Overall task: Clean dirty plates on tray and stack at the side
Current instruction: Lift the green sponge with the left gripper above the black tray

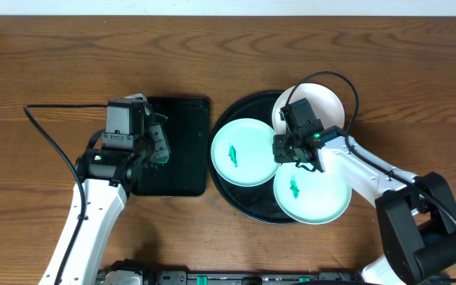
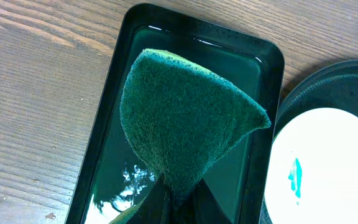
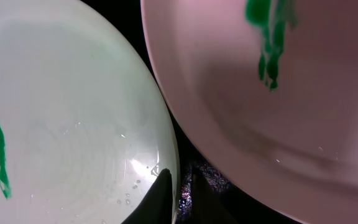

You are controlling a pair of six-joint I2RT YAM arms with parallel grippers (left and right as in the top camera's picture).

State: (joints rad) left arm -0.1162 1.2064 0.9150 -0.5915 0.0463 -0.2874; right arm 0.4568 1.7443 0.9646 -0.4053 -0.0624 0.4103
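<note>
Checker: Surface (image 1: 54, 55) first, from overhead: brown wood grain. What do you hold on it?

Keeper: Item, round tray (image 1: 226, 192), carrying three plates, green-smeared where visible: left plate (image 1: 240, 154), near plate (image 1: 315, 194), far plate (image 1: 327, 99). Right tool (image 1: 295, 154) sits low where the three meet, and its arm crosses the near plate. Left tool (image 1: 160, 142) hangs over the rectangular tray (image 1: 188, 170), just beside the round one. No stack at the side yet.

Checker: Left wrist?

Keeper: Item, sponge (image 2: 185, 124), green, pinched fast in the left tool above the glossy rectangular tray. The left plate's smear (image 2: 296, 177) lies close by. By my judgement, you should lay the sponge face flat on that smear, not edge-on.

Checker: Right wrist?

Keeper: Two plates, rims near: pale plate (image 3: 73, 112), pinkish plate (image 3: 278, 124). Which of the three they are, I cannot tell. The tips are close together at the pale rim; whether they pinch it, I cannot tell. Likely hindrance: move one rim and you may nudge its neighbour. Take the rim only.
</note>
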